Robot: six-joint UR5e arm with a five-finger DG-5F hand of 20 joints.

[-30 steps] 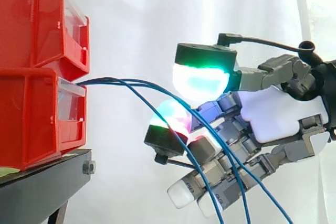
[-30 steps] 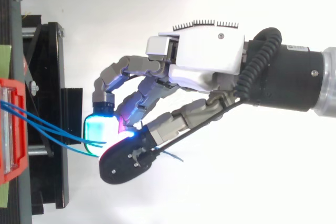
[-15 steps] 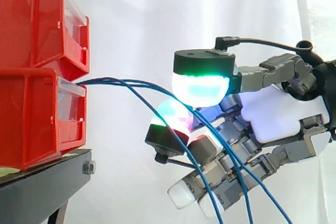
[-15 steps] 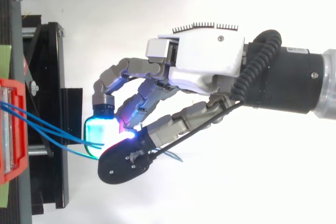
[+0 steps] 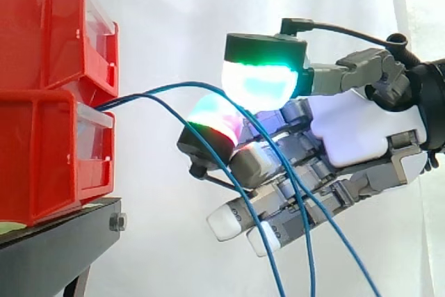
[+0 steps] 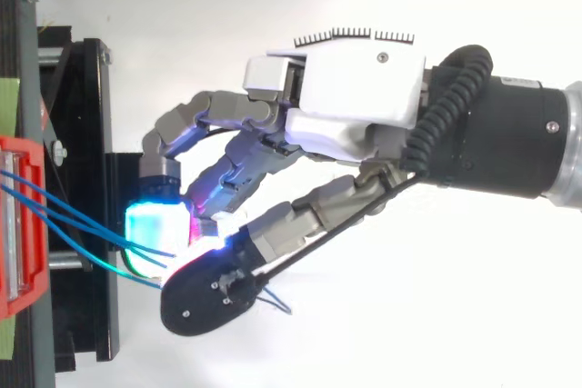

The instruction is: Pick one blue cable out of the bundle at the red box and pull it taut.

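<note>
Thin blue cables run out of the lower red bin and droop to the right past my hand. One cable arcs upward and passes between the green-glowing thumb pad and a red-and-green glowing fingertip, which close on it. The other cables hang in front of the lower fingers and leave the view at the bottom. From above, the cables stretch from the bin to the pinching pads, with the hand reaching in from the right.
A second red bin is stacked on the lower one, both on a black stand. A white curtain hangs behind. The stand's edge lies just left of the fingertips.
The hand has shifted slightly up. The pinched cable, which drooped before, now rises in an arc between the bin and the pads.
</note>
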